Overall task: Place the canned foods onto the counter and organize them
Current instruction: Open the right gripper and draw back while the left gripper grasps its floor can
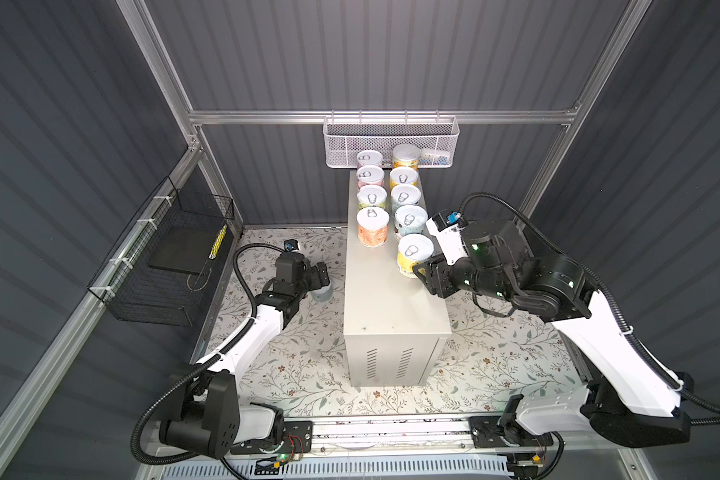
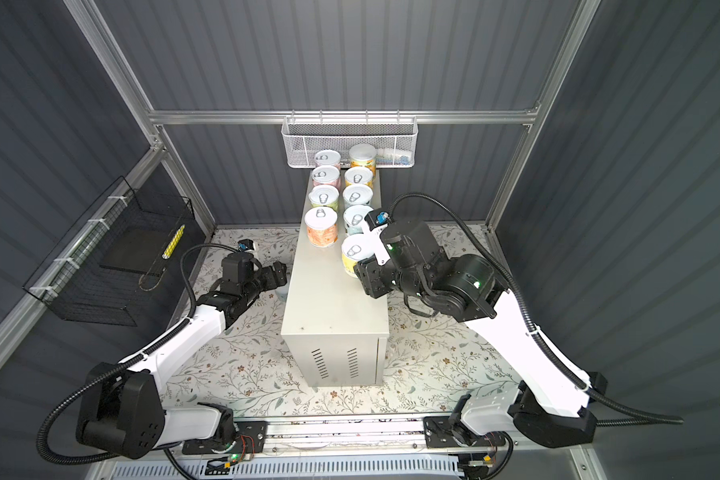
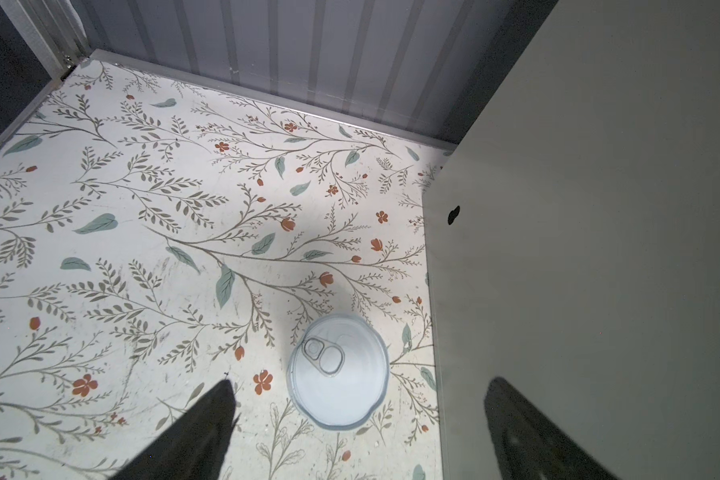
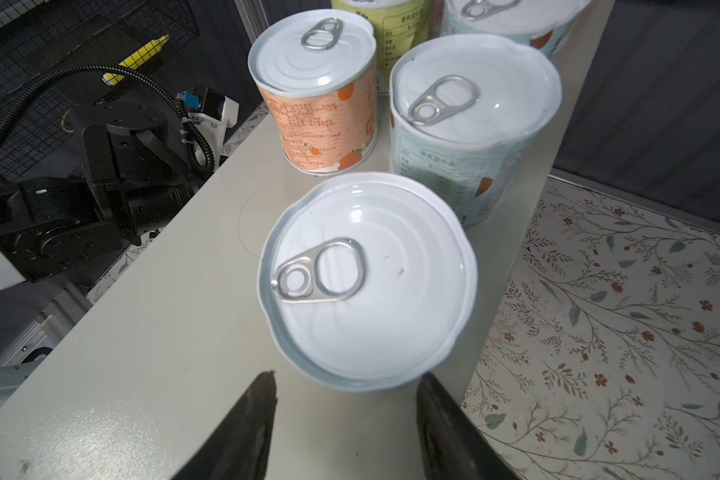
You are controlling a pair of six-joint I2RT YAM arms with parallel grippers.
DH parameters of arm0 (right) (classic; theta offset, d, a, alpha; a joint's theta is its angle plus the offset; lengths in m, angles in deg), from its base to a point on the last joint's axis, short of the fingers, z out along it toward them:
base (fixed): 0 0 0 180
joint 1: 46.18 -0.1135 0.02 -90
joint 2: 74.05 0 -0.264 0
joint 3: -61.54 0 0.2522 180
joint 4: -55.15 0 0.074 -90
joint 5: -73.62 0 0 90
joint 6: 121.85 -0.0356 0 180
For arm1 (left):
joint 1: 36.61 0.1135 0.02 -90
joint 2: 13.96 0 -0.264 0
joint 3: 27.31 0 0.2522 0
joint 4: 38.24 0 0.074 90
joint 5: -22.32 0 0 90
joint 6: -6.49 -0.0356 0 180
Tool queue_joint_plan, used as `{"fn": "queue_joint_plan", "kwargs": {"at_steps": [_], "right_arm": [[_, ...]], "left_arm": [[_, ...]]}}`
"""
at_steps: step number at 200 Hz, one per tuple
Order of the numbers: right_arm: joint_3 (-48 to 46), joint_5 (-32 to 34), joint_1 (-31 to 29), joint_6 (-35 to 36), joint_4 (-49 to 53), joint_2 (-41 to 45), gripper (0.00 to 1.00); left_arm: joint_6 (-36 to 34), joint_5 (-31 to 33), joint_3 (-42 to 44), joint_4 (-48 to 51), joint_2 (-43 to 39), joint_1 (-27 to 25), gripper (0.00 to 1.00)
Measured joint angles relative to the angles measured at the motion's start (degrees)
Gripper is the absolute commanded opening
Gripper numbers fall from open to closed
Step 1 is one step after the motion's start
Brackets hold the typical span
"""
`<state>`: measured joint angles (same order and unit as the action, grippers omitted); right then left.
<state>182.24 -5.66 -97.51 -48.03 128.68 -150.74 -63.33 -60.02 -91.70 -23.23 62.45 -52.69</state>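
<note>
Floral mat [image 1: 300,361] around table [image 1: 391,307] | pale blue can [image 3: 338,370] upright beside table, framed by released left pincer [image 3: 362,382] | right pincer [image 4: 348,375] at yellow can [image 4: 368,278] on table, grip cannot be told | likely stiff, slick, weighty: clamp side wall mid-height

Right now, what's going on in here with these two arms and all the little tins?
The robot is lining up food cans on the cream metal counter. Nine stand there in two rows. The right gripper is at the yellow can at the near end of one row; whether it grips it is unclear. The left gripper, open, hovers by the one pale blue can, upright on the floral surface beside the counter.
</note>
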Motion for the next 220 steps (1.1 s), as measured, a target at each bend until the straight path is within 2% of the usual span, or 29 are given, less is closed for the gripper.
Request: {"fn": "queue_joint_plan", "kwargs": {"at_steps": [174,201,220], "right_arm": [[2.2,5.5,1.5,0.4,0.2,-2.7,0.59],[1.7,4.0,1.5,0.6,-0.4,-2.1,0.63],[-2.7,1.3,1.6,0.9,-3.8,1.8,0.73]], "left_arm": [[0.0,0.0,0.0,0.0,0.0,0.0,0.95],[0.0,0.2,0.0,0.1,0.0,0.0,0.97],[0.0,0.5,0.0,0.6,0.0,0.0,0.99]]}}
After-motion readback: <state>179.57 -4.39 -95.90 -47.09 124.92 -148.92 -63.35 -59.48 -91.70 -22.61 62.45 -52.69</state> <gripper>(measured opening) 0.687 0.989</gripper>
